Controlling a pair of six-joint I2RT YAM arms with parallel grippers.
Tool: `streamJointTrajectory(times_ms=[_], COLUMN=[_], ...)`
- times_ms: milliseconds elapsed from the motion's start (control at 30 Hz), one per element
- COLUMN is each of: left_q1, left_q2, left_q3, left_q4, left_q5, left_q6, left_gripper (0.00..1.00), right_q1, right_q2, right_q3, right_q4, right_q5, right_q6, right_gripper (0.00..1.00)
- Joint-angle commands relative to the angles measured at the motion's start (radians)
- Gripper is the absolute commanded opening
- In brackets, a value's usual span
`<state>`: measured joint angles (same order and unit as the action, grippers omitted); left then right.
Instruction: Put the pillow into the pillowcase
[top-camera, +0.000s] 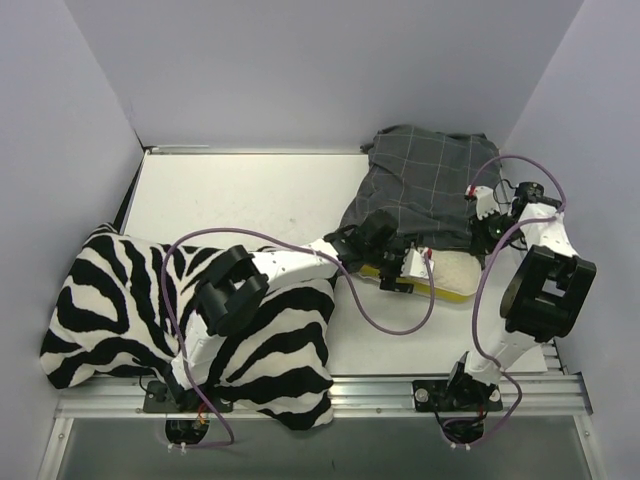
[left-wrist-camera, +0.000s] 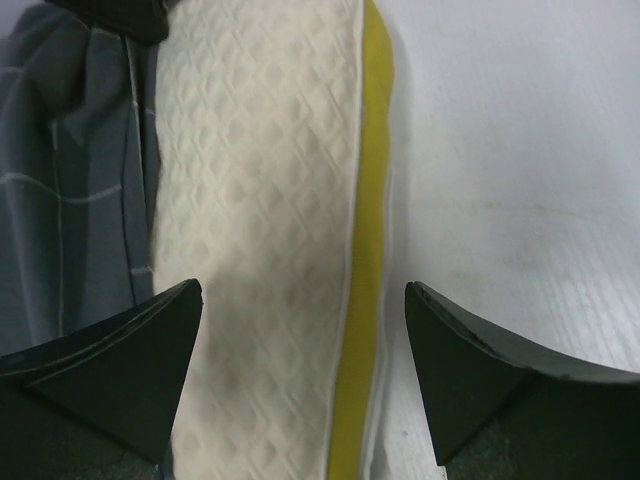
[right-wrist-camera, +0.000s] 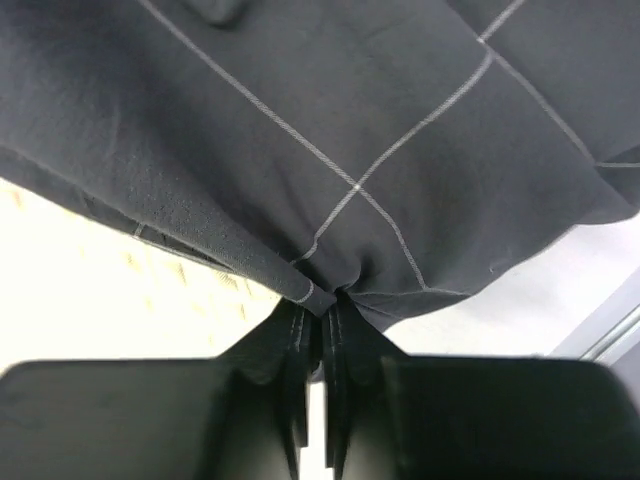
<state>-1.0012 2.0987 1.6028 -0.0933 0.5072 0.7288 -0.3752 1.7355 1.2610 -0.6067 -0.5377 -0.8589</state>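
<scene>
The white quilted pillow with its yellow side edge lies at the right, its far part under the dark grey checked pillowcase. My left gripper is open at the pillow's left end. In the left wrist view its jaws straddle the pillow, with the yellow edge between them and the pillowcase at the left. My right gripper is shut on the pillowcase's near hem, and the fabric bunches at the closed tips. The pillow shows below the lifted hem.
A large zebra-striped cushion lies at the near left under my left arm. Grey walls close in the white table on the left, back and right. A metal rail runs along the near edge.
</scene>
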Motion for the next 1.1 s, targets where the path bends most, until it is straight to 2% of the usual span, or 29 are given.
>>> streamJointTrajectory(times_ms=[0,100,267,367,467,500,533,567,600,667,800,933,1067], left_q1=[-0.034,-0.068,-0.115,-0.128,-0.122,-0.107,-0.1,-0.094,-0.082,-0.067,-0.042,-0.03,-0.008], left_q2=[0.05,0.083,0.156,0.208,0.224,0.221,0.201,0.189,0.169,0.15,0.11,0.116,0.158], left_q3=[0.088,0.095,0.109,0.143,0.148,0.146,0.141,0.141,0.146,0.166,0.17,0.227,0.389], left_q4=[0.079,0.147,0.196,0.204,0.291,0.312,0.329,0.364,0.374,0.377,0.392,0.383,0.275], left_q5=[-0.018,-0.047,-0.119,-0.212,-0.324,-0.343,-0.373,-0.404,-0.43,-0.486,-0.559,-0.647,-0.74], left_q6=[0.037,0.083,0.152,0.162,0.071,0.032,-0.007,-0.096,-0.141,-0.259,-0.354,-0.451,-0.615], left_gripper=[0.91,0.91,0.91,0.86,0.57,0.33,0.21,0.04,0.0,0.0,0.0,0.0,0.0], right_q1=[0.03,0.039,0.048,0.052,0.065,0.067,0.068,0.067,0.065,0.053,0.025,0.024,0.033], right_q2=[-0.082,-0.162,-0.221,-0.223,-0.244,-0.257,-0.267,-0.29,-0.301,-0.33,-0.353,-0.344,-0.359], right_q3=[0.003,0.017,0.014,0.028,0.018,0.008,-0.008,-0.03,-0.041,-0.052,0.0,0.101,0.063], right_q4=[-0.138,-0.284,-0.427,-0.513,-0.605,-0.619,-0.631,-0.651,-0.657,-0.677,-0.706,-0.877,-0.92], right_q5=[-0.05,-0.137,-0.171,-0.202,-0.209,-0.2,-0.19,-0.161,-0.144,-0.107,-0.102,-0.197,-0.209], right_q6=[-0.045,-0.043,-0.011,0.001,-0.002,-0.002,-0.008,-0.011,-0.011,-0.02,-0.02,-0.055,-0.022], right_gripper=[0.0,0.0,0.0,0.0,0.0,0.0,0.0,0.0,0.0,0.0,0.0,0.0,0.0])
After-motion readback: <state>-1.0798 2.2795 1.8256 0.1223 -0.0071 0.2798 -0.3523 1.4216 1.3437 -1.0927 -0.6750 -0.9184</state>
